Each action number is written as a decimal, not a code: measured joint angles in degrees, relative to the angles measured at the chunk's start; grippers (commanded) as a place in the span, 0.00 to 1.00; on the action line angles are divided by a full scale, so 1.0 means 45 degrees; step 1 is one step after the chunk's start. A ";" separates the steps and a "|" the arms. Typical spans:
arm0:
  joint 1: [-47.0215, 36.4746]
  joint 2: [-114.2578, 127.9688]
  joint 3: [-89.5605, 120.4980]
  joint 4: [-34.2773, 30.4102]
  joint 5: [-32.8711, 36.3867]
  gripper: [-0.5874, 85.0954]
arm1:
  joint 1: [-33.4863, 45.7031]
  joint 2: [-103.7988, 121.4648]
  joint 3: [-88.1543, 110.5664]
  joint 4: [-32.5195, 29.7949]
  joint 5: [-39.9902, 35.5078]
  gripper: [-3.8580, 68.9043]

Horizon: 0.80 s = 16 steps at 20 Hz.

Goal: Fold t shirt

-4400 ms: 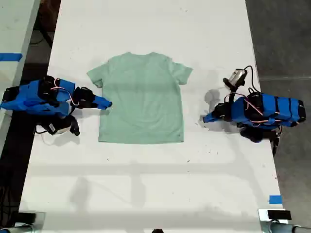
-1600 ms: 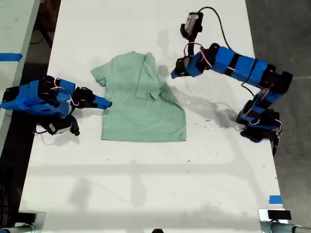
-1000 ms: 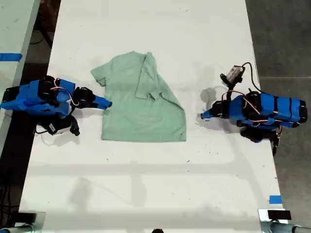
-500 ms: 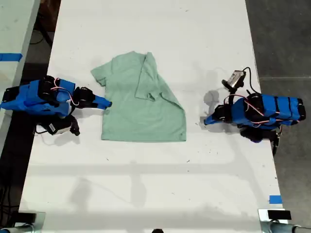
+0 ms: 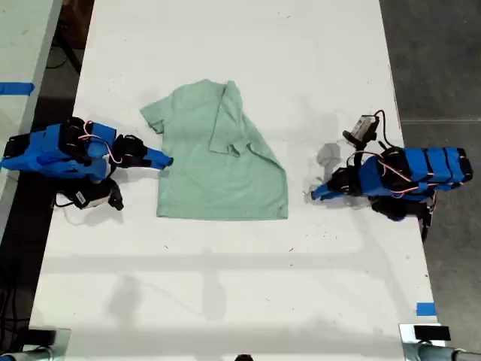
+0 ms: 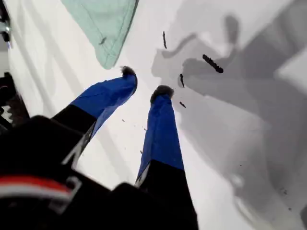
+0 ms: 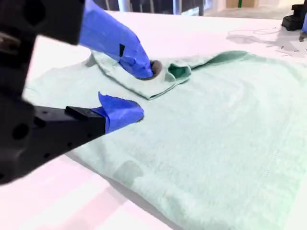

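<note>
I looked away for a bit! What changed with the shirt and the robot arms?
The t shirt lay flat. The first arm folded its sleeve on the exterior view's right across the middle, let go and pulled back; my first hand now hangs part open just above the table. My second hand stayed open at the shirt's other edge.

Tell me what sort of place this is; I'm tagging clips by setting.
Probably a robotics lab or test bench, not a home: two blue arms sit at a bare white table, blue tape marks its edge, and grey floor lies beyond.
</note>
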 measured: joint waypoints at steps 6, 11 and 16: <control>0.0000 0.0000 0.0000 0.0000 0.0000 0.13 | 0.0605 0.0000 0.0000 0.0039 -0.2578 0.19; 0.0000 0.0000 0.0000 0.0000 0.0000 0.13 | 0.0664 0.0000 0.0000 0.0039 -0.2969 0.19; 0.0000 0.0000 0.0000 0.0000 0.0020 0.13 | 0.1074 0.0000 0.0000 0.0039 -0.2480 0.19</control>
